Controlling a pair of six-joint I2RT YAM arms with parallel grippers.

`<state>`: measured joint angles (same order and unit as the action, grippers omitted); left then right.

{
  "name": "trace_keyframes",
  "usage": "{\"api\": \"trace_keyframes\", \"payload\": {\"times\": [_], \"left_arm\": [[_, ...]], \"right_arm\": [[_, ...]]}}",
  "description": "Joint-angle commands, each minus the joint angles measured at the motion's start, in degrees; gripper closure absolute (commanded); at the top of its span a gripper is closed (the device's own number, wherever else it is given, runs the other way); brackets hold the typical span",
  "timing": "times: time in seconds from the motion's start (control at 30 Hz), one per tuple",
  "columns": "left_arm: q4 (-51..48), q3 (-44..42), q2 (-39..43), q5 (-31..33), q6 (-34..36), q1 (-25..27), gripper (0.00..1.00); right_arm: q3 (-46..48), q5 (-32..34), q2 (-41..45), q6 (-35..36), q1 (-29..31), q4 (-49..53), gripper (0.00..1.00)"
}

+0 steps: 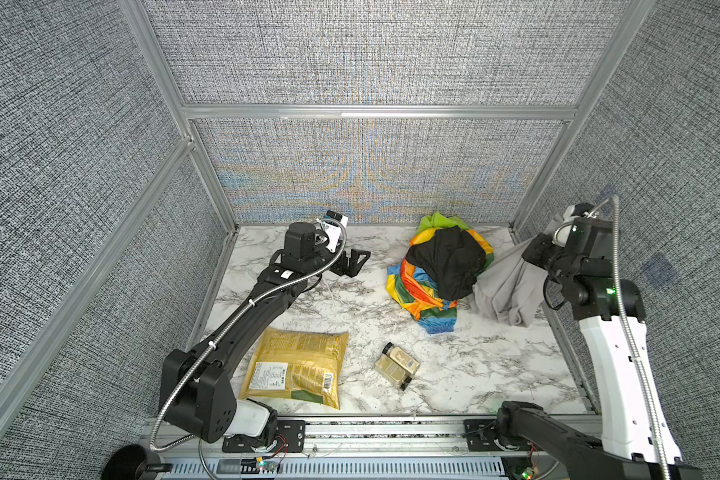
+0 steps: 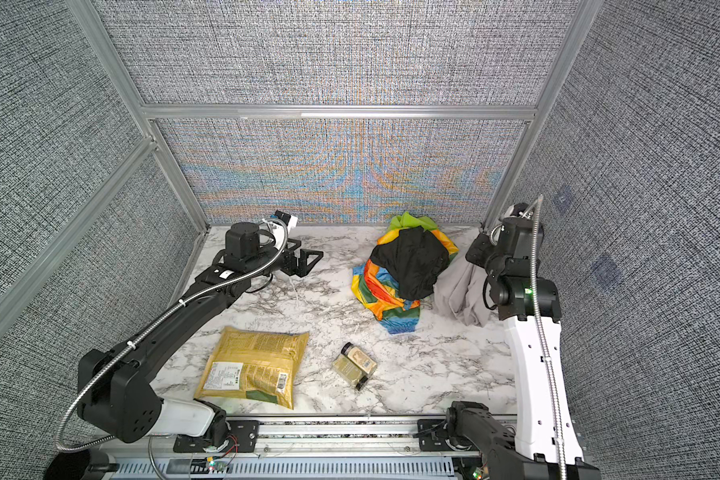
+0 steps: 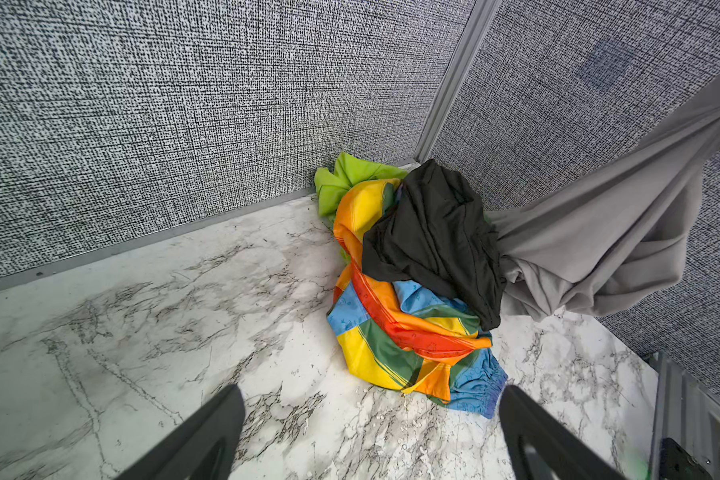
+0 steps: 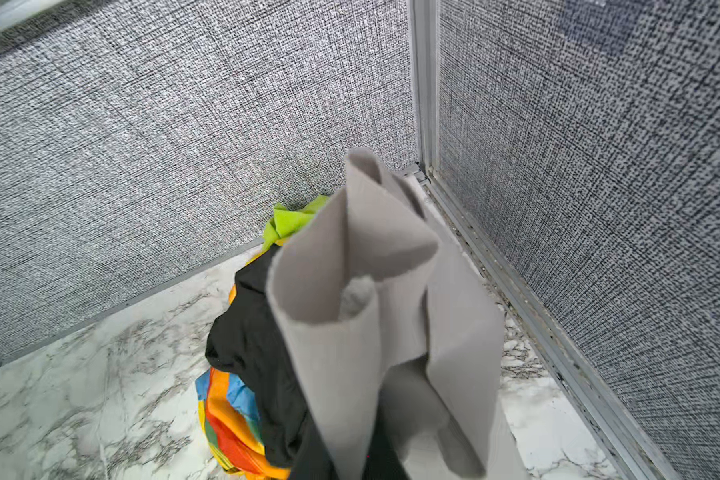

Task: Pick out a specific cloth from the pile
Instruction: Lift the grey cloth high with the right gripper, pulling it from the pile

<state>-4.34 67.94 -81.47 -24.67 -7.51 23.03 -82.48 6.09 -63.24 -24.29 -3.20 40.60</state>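
Beside the pile (image 1: 441, 270), cloth (image 1: 508, 286) in right fingers (image 1: 535, 250)

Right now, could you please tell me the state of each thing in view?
left gripper: open, empty.
right gripper: shut on the grey cloth.
grey cloth: lifted, lower end touching the pile.
black cloth: crumpled atop the rainbow-striped cloth.
rainbow-striped cloth: crumpled on the table.
yellow bag: lying flat.
two jars: lying on their sides.
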Motion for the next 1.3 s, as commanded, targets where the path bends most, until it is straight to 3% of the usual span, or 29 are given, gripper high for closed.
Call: {"api": "trace_keyframes", "payload": {"times": [0.0, 0.53, 0.9, 1.27], "left_arm": [[1.5, -0.1, 0.3, -0.2, 0.3, 0.0, 0.01], [1.5, -0.1, 0.6, 0.7, 0.5, 0.5, 0.01], [1.5, -0.3, 1.6, 1.5, 0.6, 0.6, 0.01], [1.4, -0.3, 2.5, 3.2, 0.2, 0.6, 0.01]], "right_arm": [[-2.0, -0.3, 0.8, 0.4, 1.0, -0.8, 1.0], [-8.9, -1.3, 3.3, 0.8, 4.1, -2.1, 1.0], [-13.1, -2.2, 6.0, 0.6, 4.1, -8.6, 1.0], [-16.6, -9.8, 6.4, -1.9, 4.1, -18.4, 1.0]]}}
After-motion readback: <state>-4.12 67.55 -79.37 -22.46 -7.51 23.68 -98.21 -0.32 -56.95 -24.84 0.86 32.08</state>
